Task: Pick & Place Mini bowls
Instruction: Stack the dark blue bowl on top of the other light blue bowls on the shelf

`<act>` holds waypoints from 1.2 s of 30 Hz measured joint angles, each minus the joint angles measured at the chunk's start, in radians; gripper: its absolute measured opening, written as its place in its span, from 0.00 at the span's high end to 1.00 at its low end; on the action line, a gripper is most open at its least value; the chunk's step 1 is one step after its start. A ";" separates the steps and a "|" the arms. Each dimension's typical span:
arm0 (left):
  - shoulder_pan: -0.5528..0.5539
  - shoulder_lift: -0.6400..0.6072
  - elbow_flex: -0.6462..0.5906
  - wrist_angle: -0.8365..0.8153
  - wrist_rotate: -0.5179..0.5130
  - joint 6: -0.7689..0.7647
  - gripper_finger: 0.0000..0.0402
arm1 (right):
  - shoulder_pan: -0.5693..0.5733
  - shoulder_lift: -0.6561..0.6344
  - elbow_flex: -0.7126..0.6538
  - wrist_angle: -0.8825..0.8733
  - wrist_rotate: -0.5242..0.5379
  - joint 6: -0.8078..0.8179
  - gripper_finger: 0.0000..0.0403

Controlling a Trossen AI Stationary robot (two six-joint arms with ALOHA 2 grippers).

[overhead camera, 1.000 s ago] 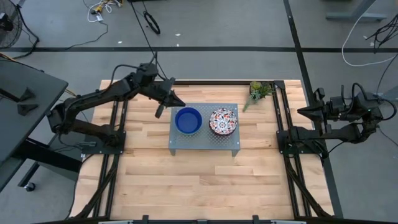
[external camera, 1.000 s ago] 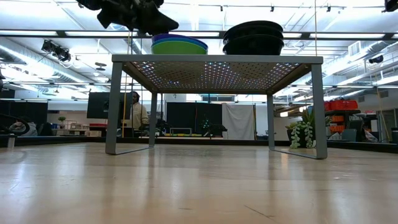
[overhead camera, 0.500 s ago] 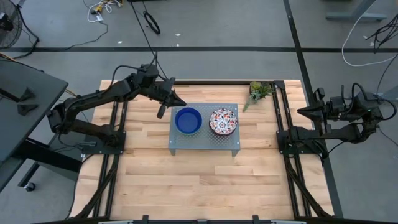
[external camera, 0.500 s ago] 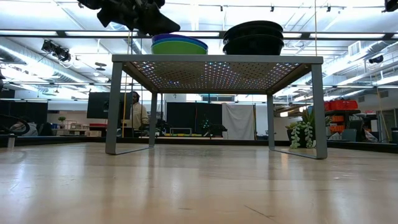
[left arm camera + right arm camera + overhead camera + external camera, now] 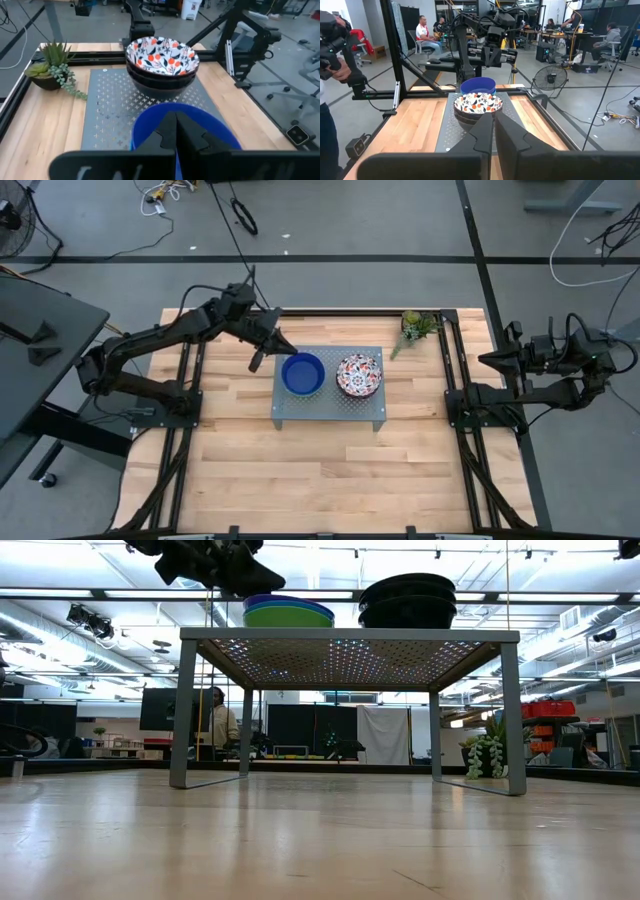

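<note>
A pale wooden surface (image 5: 300, 470) sits in a big workshop, cables on the grey floor and people at desks far behind. At its centre stands a grey perforated metal stand (image 5: 328, 408), and the mini bowls are all on top of it in two stacks side by side. The plain stack, dark blue bowl (image 5: 302, 373) uppermost with a green one (image 5: 288, 617) showing under it in the low view, is on the left arm's side. The floral stack (image 5: 359, 374), white with red-and-blue flowers, is on the right arm's side, near a small potted plant (image 5: 415, 326) at the far edge of the surface.

The left claw (image 5: 270, 346) hangs just beside the blue stack's rim, raised above the stand top, fingers pressed together and holding nothing. The right claw (image 5: 493, 131) is parked well off at the right edge of the surface, fingers nearly together, also empty.

No bowl looks lifted yet, so my guess is the pick is only starting. Risks as I see them: a closed claw dropping onto the rim would shove or tip the stack instead of gripping it, the nested bowls may come up together, and a sideways nudge could slide the stack toward the stand's edge
</note>
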 joint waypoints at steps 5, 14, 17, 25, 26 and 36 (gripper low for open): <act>0.000 0.000 0.000 -0.056 0.001 0.045 1.00 | 0.000 0.000 0.000 0.000 0.000 0.000 0.94; 0.000 0.001 0.000 -0.098 -0.008 0.095 1.00 | 0.000 0.000 0.000 0.000 0.000 0.000 0.94; 0.000 0.002 0.000 -0.111 -0.012 0.106 1.00 | 0.000 0.000 0.000 0.000 0.000 0.000 0.94; 0.000 0.002 0.000 -0.163 -0.036 0.148 1.00 | 0.000 0.000 0.000 0.000 0.000 0.000 0.94; 0.000 0.002 0.000 -0.166 -0.040 0.151 1.00 | 0.000 0.000 0.000 0.000 0.000 0.000 0.94; 0.000 0.002 0.001 -0.214 -0.079 0.181 1.00 | 0.000 0.000 0.000 0.000 0.000 0.000 0.94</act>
